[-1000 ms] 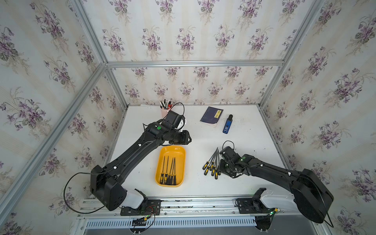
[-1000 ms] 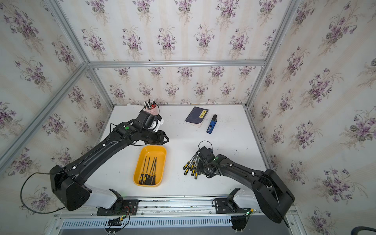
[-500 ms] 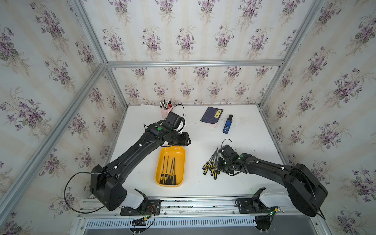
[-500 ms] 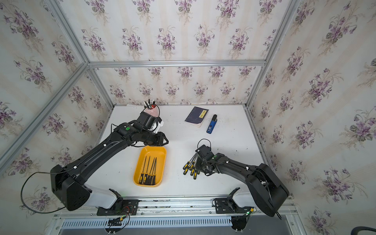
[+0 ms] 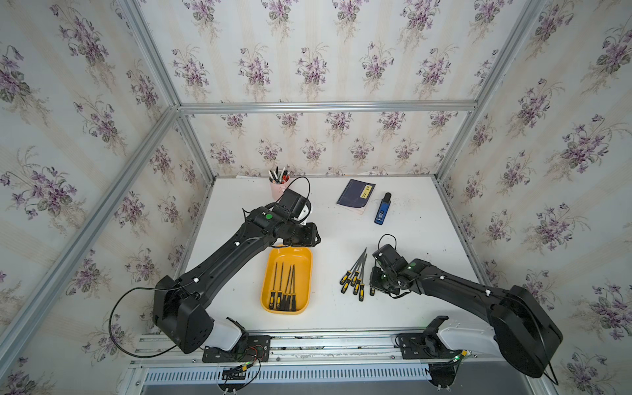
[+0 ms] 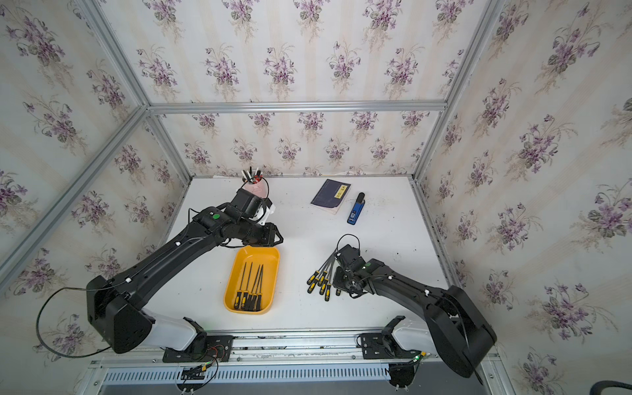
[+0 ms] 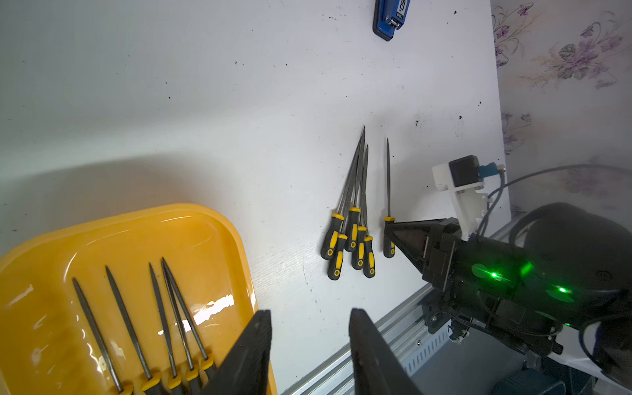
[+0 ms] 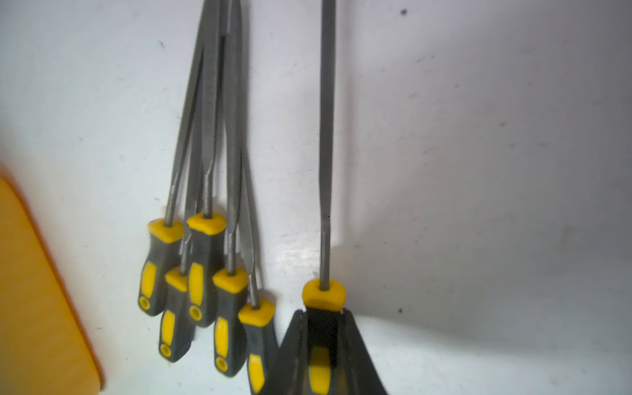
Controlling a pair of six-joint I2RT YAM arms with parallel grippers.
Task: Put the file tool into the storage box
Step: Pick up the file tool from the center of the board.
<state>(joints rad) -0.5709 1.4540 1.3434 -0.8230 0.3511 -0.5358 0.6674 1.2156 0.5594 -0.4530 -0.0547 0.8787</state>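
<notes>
Right gripper point(image 8: 322, 319) pinches one file point(image 8: 326, 136) by its handle on the table point(image 8: 478, 171).

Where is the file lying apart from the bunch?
In the right wrist view, the lone file lies on the table beside the five-file bunch, away from the yellow storage box, its handle in the right gripper.

Orange-yellow storage box point(image 5: 302, 263), grey-and-yellow-handled files point(image 8: 200, 260), white table point(image 5: 342, 232) — cream walls point(image 5: 307, 51) with purple flowers.
</notes>
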